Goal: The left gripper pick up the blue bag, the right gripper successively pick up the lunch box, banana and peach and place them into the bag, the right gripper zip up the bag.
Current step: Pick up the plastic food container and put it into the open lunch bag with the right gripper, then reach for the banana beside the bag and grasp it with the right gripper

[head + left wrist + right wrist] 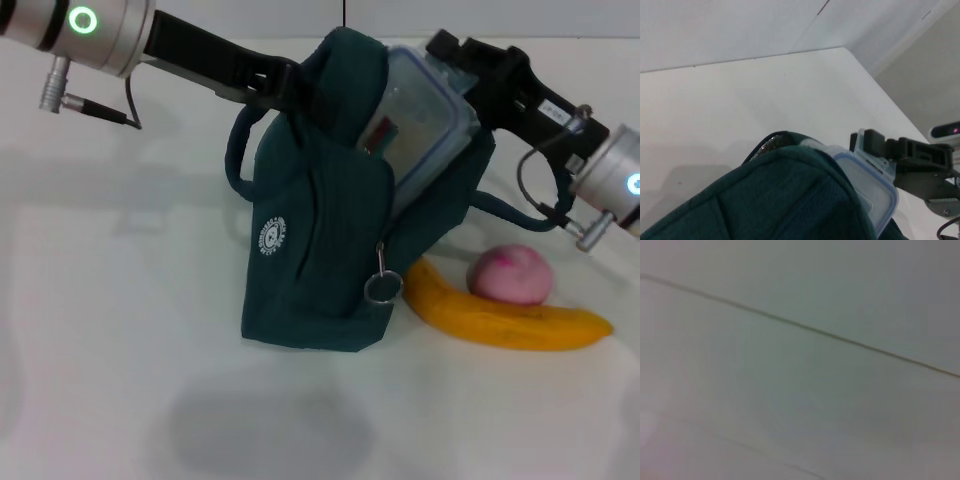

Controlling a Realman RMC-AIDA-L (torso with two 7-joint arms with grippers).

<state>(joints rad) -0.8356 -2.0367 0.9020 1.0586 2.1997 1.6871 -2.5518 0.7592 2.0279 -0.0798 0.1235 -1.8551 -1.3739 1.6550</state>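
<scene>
Lunch box (pixel 425 115) sat half inside the blue bag (pixel 330 230), long axis tilting toward 1 o'clock, my right gripper (pixel 470 60) clamped on its top end while my left gripper (pixel 275 85) pinched the bag's rim at 10 o'clock.

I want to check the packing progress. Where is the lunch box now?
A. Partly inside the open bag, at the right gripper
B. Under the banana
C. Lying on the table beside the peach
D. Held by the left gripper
A: the lunch box sticks halfway out of the blue bag, with the right gripper at its upper edge.
</scene>
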